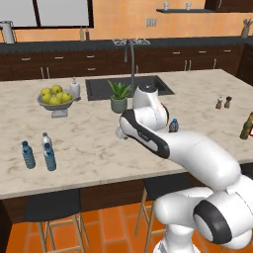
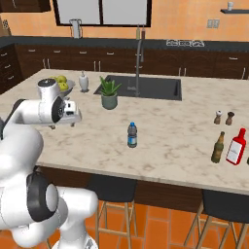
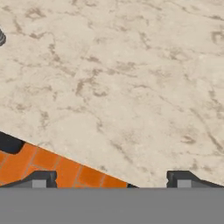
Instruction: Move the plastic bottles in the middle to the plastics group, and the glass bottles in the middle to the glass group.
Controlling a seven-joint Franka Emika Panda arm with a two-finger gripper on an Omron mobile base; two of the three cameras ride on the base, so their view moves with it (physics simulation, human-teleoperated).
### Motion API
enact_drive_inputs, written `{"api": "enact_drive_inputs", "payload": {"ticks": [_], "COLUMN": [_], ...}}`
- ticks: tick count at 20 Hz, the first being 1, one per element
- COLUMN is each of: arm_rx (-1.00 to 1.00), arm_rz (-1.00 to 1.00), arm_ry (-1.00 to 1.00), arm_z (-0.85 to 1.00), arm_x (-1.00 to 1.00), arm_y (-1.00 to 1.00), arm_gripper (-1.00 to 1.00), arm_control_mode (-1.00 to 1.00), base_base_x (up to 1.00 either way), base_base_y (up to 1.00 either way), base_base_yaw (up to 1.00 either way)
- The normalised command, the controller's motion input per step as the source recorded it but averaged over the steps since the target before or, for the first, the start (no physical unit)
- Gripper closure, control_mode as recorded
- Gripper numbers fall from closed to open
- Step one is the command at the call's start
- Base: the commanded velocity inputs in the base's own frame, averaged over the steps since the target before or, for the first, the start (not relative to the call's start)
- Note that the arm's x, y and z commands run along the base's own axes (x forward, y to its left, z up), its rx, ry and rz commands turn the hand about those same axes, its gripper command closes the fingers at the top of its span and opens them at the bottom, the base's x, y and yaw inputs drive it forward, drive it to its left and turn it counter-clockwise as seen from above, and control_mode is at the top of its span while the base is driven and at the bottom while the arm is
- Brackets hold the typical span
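Note:
A small dark plastic bottle (image 2: 132, 134) with a blue cap and a blue-white label stands alone mid-counter; in the left base view this bottle (image 1: 173, 125) peeks out behind my arm. At the counter's left front stand three small plastic bottles: a blue one (image 1: 28, 154), a blue-labelled one (image 1: 50, 157) and a clear whitish one (image 1: 46, 141). At the right, an olive-brown glass bottle (image 2: 218, 147) stands beside a red bottle (image 2: 237, 147). My gripper (image 2: 73, 118) hovers over the left front of the counter, open and empty (image 3: 111, 181), left of the dark bottle.
A fruit bowl (image 1: 55, 99), a white pump bottle (image 1: 74, 89), a potted plant (image 1: 119, 96) and a sink (image 1: 128, 86) line the counter's far side. Salt and pepper shakers (image 1: 223, 102) stand at the right. Stools (image 2: 111, 187) sit under the front edge.

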Motion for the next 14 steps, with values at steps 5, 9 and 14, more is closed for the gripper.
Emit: {"api": "enact_drive_inputs", "payload": {"ticks": [5,9,14], "arm_rx": [-0.16,-0.12,-0.01], "arm_rz": [-0.24,-0.18,-0.19], "arm_ry": [0.21,0.18,0.11], "arm_z": [0.09,0.12,0.08], "arm_x": [-0.01,0.03,0.19], "arm_y": [-0.86,-0.76,-0.76], "arm_gripper": [-1.0,-1.0,-1.0], "arm_control_mode": [-1.0,-1.0,-1.0], "base_base_x": [0.0,0.0,0.0], "base_base_y": [0.0,0.0,0.0], "base_base_yaw": [0.0,0.0,0.0]}}
